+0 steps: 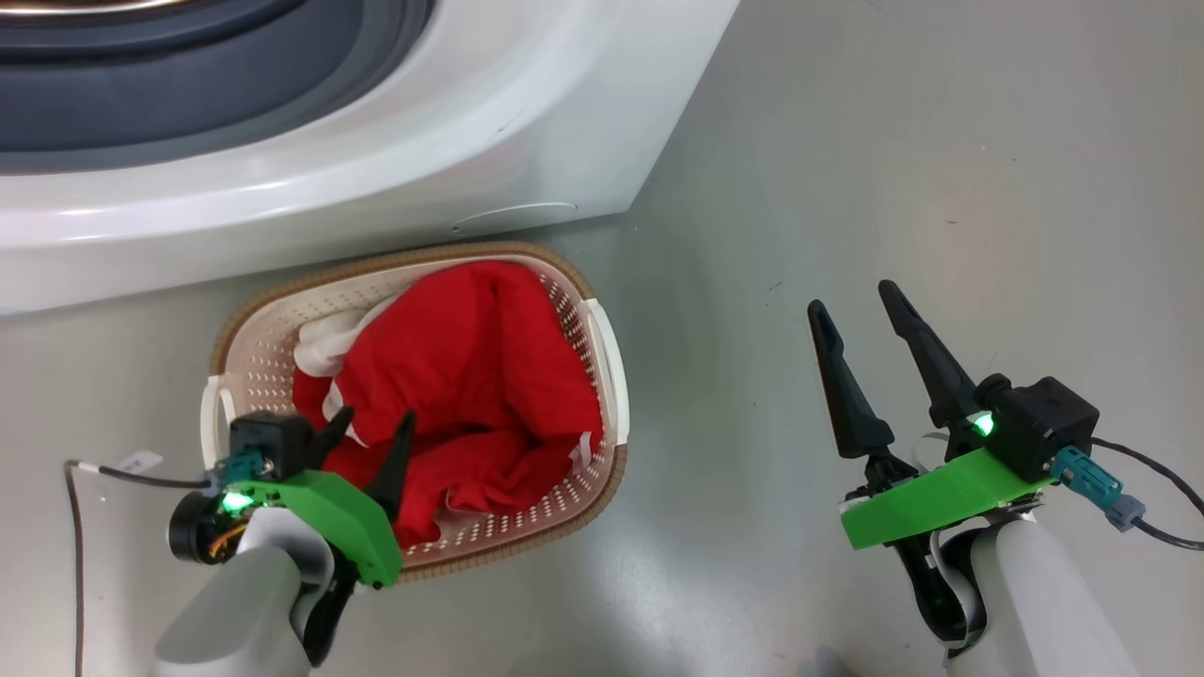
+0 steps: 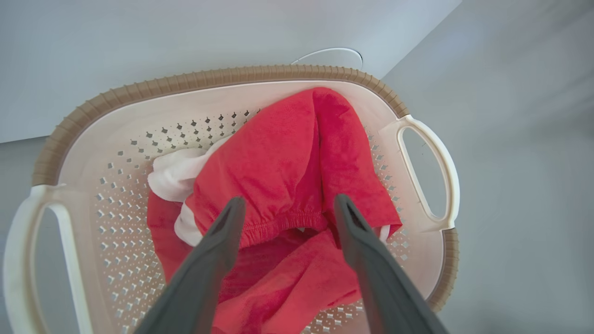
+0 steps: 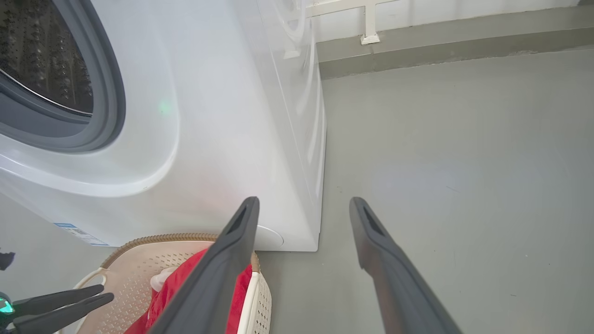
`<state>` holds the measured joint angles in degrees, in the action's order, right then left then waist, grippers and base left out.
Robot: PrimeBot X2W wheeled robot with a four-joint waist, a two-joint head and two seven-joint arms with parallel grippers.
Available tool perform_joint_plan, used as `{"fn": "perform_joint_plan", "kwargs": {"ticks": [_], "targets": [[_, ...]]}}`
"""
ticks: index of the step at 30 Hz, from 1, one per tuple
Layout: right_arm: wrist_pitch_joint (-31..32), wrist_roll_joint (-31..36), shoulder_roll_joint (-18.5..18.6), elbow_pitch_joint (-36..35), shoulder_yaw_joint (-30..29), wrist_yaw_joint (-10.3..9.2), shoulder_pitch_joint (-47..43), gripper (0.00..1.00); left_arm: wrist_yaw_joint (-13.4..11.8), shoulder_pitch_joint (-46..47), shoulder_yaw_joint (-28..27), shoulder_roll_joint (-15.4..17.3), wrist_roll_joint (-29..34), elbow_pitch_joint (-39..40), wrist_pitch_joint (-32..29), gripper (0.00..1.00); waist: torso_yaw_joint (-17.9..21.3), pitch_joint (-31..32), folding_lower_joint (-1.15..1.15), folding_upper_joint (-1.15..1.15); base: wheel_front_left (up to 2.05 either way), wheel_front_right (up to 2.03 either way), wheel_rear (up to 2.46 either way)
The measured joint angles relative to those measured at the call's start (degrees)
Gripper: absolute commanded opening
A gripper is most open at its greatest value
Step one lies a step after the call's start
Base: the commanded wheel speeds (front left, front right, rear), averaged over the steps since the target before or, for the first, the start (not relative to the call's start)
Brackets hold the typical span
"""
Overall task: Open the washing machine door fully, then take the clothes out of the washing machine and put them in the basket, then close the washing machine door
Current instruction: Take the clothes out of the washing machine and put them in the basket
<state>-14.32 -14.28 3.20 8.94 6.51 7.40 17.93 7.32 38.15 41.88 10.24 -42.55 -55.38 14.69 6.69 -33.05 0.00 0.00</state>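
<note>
The clothes [image 1: 489, 367], bright red fabric with white trim, lie heaped in the small cream perforated plastic basket [image 1: 602, 357] with a brown woven-look rim, right under your left fingers [image 1: 395, 461], which are spread apart and hold nothing. Your right fingers [image 1: 847, 385] are spread too, over the bare grey floor [image 1: 847, 141] well apart from the basket. Just beyond the basket stands the big white washing machine [image 1: 376, 188].

I look down on a smooth grey floor [image 1: 847, 169]. The washing machine [image 1: 376, 179] stands on it. The basket [image 1: 273, 353] sits on the floor just before the machine's lower front, near its corner, whether touching I cannot tell.
</note>
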Motion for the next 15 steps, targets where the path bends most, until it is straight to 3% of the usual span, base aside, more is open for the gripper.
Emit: {"fn": "perform_joint_plan", "kwargs": {"ticks": [8,15], "targets": [[0.0,0.0,0.0,0.6,-0.2,0.00,0.0,1.00,0.0,-0.1,-3.5,0.2,0.7,1.7,0.0,1.00,-0.6,1.7,0.00,0.00,0.00,0.00,0.00],[0.0,0.0,0.0,1.8,-0.4,0.00,-0.3,1.00,0.0,-2.5,-10.7,0.9,4.4,5.9,0.0,1.00,-1.2,5.0,0.00,0.00,0.00,0.00,0.00]]}}
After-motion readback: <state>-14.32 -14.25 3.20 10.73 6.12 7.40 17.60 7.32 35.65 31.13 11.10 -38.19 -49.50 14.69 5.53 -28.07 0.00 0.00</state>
